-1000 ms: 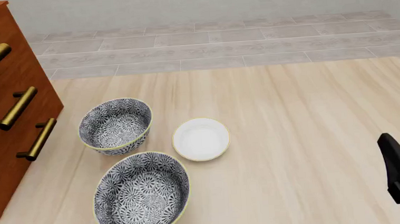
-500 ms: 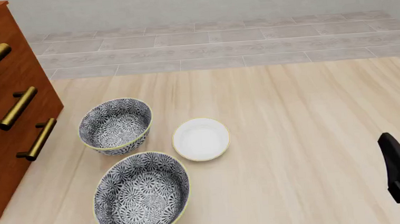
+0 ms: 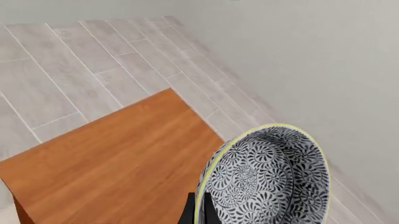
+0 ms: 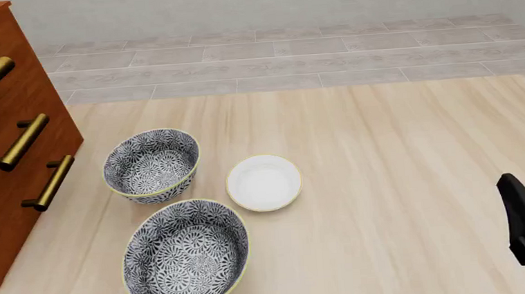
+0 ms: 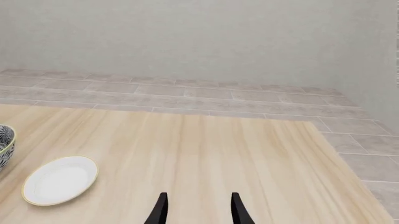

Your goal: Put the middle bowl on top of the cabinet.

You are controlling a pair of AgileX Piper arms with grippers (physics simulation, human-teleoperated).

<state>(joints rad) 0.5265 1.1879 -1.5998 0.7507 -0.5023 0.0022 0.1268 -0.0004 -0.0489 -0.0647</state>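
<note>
Left gripper [image 3: 198,212] pinches middle bowl [image 3: 265,179] by rim above cabinet [image 3: 118,170] top — ready to place; right gripper [image 5: 197,207] idle, fingers parted.

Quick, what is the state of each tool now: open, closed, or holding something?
Left tool: closed on the rim of a patterned bowl, held above the cabinet top.
Right tool: open, holding nothing.

- Lighting: bright, even and diffuse in all three views; no single source can be told.
- Shadows: faint and soft; table [image 4: 385,180] nearly shadowless.
- Glare: no hot spots; white dish [image 4: 264,182] evenly lit.
- Focus: sharp throughout, no blur.
- Edges: straight, no visible distortion.
</note>
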